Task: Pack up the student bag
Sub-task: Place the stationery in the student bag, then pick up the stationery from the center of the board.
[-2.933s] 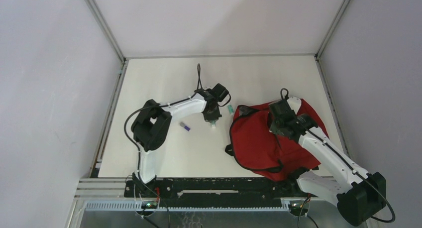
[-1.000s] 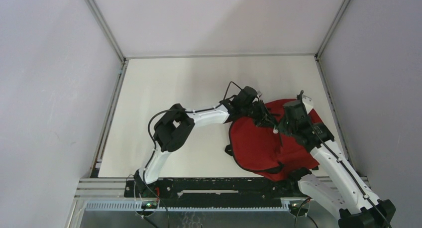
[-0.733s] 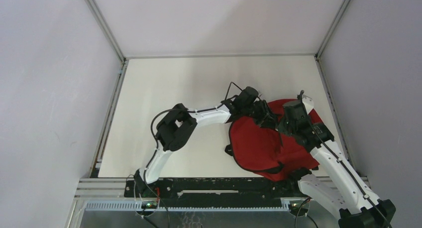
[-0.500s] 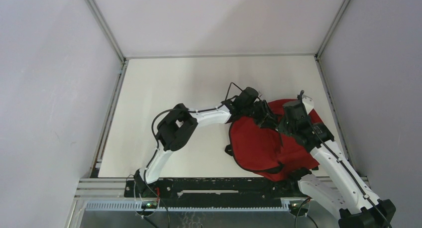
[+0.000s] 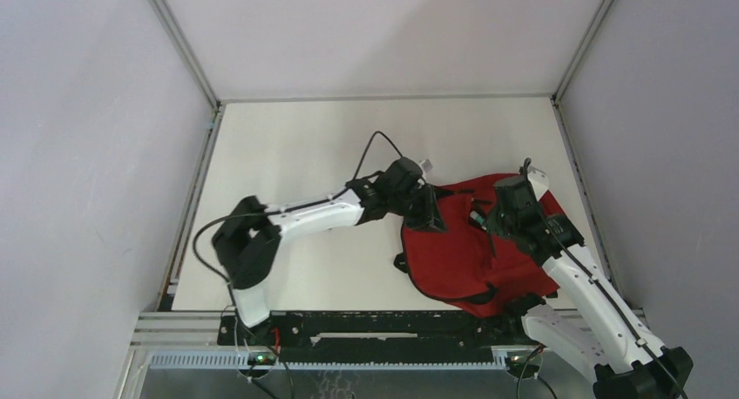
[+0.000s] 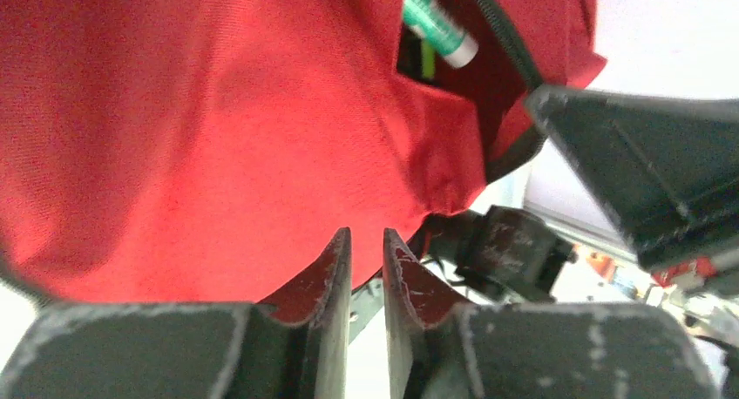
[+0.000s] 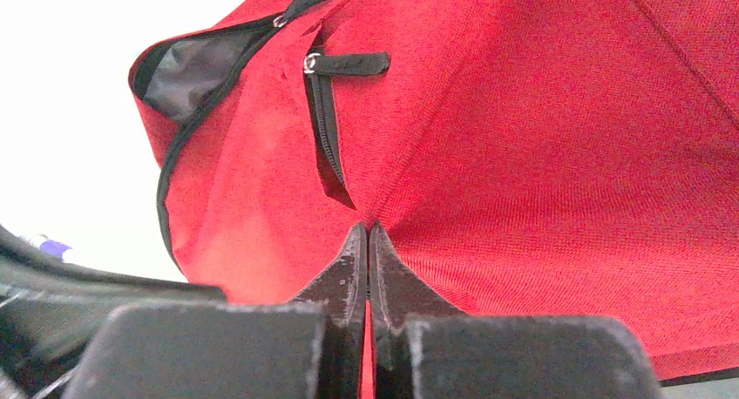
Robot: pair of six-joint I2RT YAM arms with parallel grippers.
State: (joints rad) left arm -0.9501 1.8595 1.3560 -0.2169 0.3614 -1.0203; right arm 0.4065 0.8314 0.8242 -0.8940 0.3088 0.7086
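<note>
My right gripper pinches the red fabric of the student bag, at the right of the table, holding its mouth open. My left gripper, jaws slightly apart and empty, hangs just beside it; next, I think, it should fetch another item.

This was a robotics lab, set up as a test cell. A white counter was boxed in by plain pale panels held in aluminium posts. Two white-and-black robot arms, the left arm and the right arm, were bolted to a black rail at the counter's near edge. A slotted wiring duct ran below the rail.
</note>
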